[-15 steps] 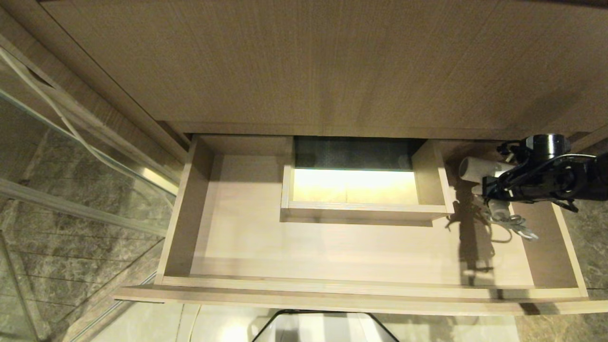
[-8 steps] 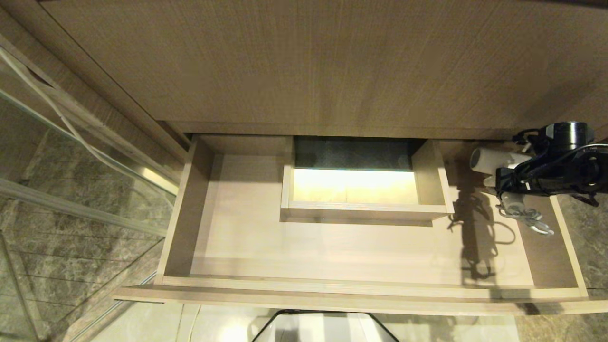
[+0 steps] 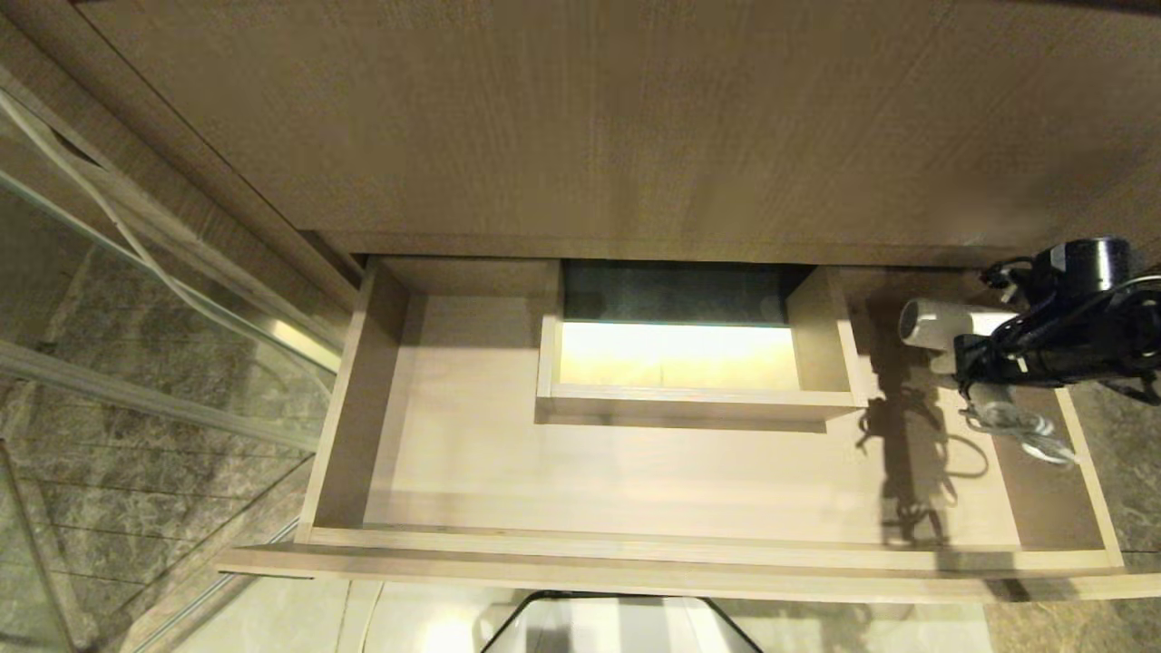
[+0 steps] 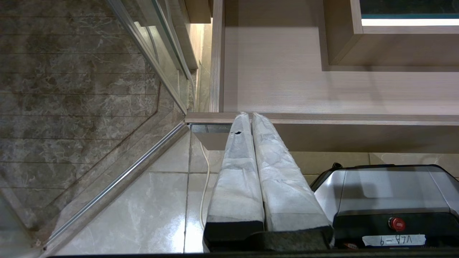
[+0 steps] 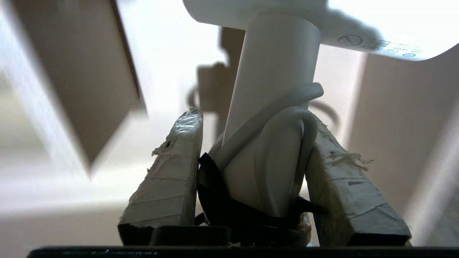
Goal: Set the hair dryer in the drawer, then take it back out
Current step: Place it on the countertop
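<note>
Wood-grain drawer (image 3: pixel 472 453) stood pulled open in the head view, its boxed cut-out (image 3: pixel 694 372) near the back. To the right of that cut-out, the right tool (image 3: pixel 975 363) held the white hair dryer (image 3: pixel 943 324) above the drawer's right end, the cord (image 3: pixel 1020 428) dangling below. In the left wrist view, the left tool (image 4: pixel 251 118) was closed and empty, near the drawer's front edge. In the right wrist view, both taped fingers (image 5: pixel 172 179) clamped the dryer's handle and bundled cord.
</note>
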